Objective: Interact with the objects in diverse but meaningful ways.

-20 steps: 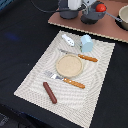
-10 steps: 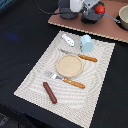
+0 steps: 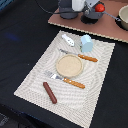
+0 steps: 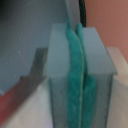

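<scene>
A: Exterior view first. The red tomato (image 3: 100, 8) sits at the far edge of the scene, in the grey saucepan over the brown board (image 3: 85, 24). Is the pincer on it?

B: Hard to say from there. In the wrist view the gripper (image 4: 79, 75) shows its two green pads (image 4: 73, 85) pressed flat together, with the saucepan's thin grey wall between them. So it is closed on the saucepan's rim as far as I can see.

A: And the other toy pieces?

B: The beige pot is at the board's end on the exterior view's right. The small white bottle-like piece (image 3: 68, 39) lies on its side on the far part of the striped placemat (image 3: 35, 82), with the pale blue-white cup (image 3: 87, 43) near it. The brown sausage (image 3: 50, 92) lies at the near end of the mat.

A: What sits between them?

B: The round tan plate (image 3: 68, 65), mid-mat, with an orange-handled knife (image 3: 81, 56) just beyond it and an orange-handled fork (image 3: 67, 80) just in front.

A: Any writing or brand marks?

B: None that I can read; the pictures are too soft for lettering.
</scene>
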